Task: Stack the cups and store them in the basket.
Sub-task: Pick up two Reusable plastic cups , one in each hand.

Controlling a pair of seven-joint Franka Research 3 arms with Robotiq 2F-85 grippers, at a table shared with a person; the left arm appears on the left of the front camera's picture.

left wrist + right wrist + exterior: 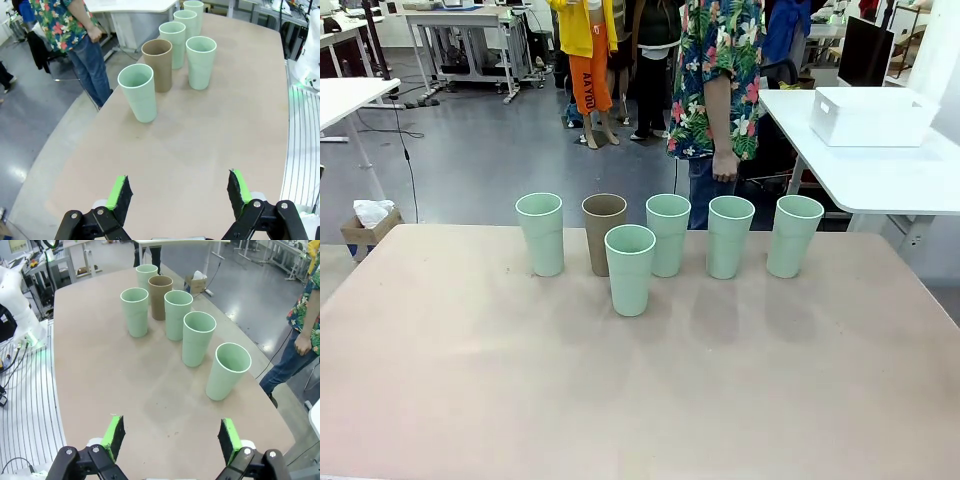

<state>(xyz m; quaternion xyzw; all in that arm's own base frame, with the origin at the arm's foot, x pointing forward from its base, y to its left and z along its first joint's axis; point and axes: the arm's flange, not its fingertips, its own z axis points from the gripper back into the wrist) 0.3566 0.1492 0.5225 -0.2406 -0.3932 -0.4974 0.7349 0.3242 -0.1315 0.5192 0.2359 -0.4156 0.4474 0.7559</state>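
Front view: six cups stand upright and open end up on the bench (620,400), across the upper middle of the frame. Five stand in a row along the far edge; from picture left they are a mint cup (541,240), the brown cup (600,240), then three more mint cups. The sixth, a mint cup (631,280), stands in front of the row, partly overlapping the brown cup. The basket (873,118), white, sits at the upper right of the frame on a separate white table (820,165). A person (715,110) in a flowered shirt stands behind the bench at upper centre, one arm hanging down.

Left wrist view: the left tool (177,200) is at the bottom of the frame, its fingers wide apart with nothing between them. The cups run from left of centre to the top of the frame. The person is at upper left.

Right wrist view: the right tool (172,440), at the bottom, also has its fingers spread, holding nothing. The cups extend from right of centre to the top. The person is at the right edge.
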